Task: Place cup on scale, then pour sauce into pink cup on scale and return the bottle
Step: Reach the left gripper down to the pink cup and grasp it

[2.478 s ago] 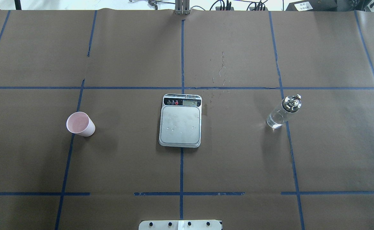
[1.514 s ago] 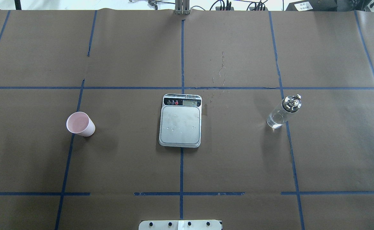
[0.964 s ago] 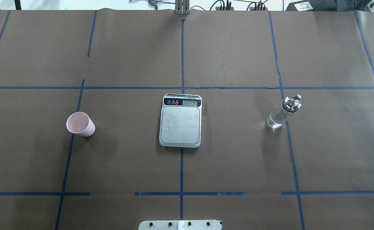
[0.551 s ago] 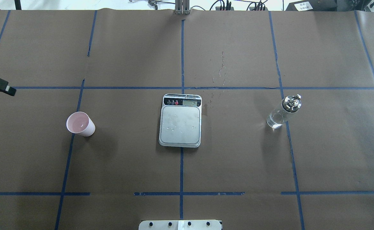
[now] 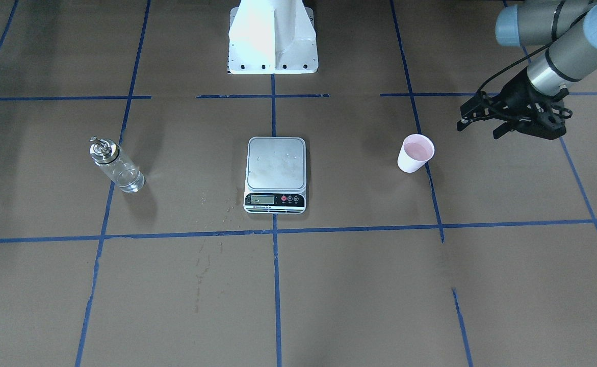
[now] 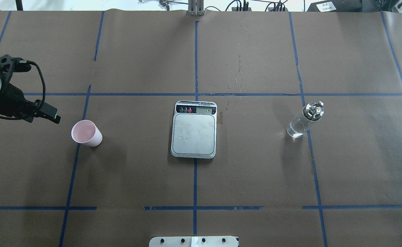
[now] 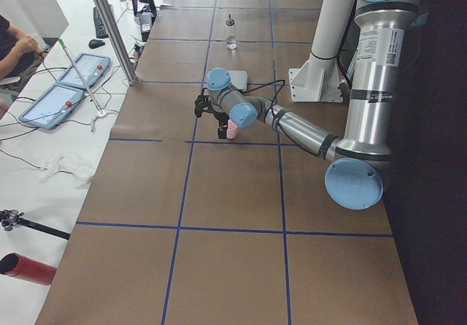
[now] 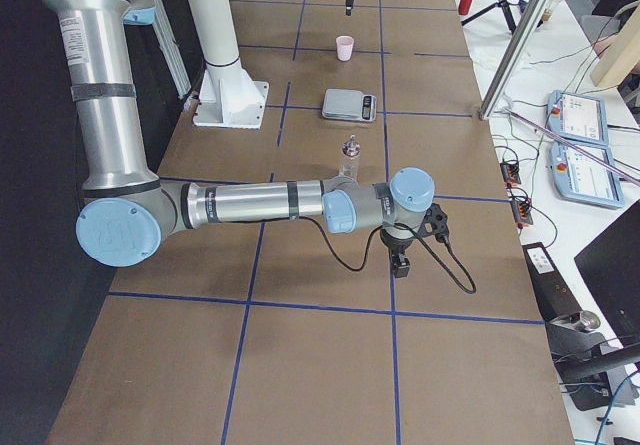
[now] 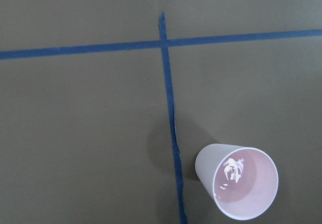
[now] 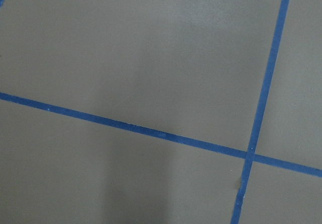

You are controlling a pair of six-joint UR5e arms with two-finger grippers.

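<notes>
cup (image 5: 415, 153) stood upright on the table (image 5: 329, 285), just ahead of the left tool (image 5: 479, 126), whose jaws were spread, holding nothing. it looked light and crushable; a gentle mid-wall pinch seemed wise. right tool's state: couldn't tell.

The brown, blue-taped table (image 6: 135, 171) carries the cup (image 6: 85, 133), the scale (image 6: 194, 133) and the bottle (image 6: 303, 120), well apart.

Cup (image 6: 85, 133): small, pale pink, tapered, upright on table, mouth open, whitish smear on inner bottom. Sits at scale's 9 o'clock in overhead view, well apart.
Scale (image 6: 194, 129): flat, silver platform bare, specks on it; button panel at its 12 o'clock edge.
Bottle (image 6: 303, 120): clear glass, silver spout cap, upright, at scale's 3 o'clock, well apart.
</notes>
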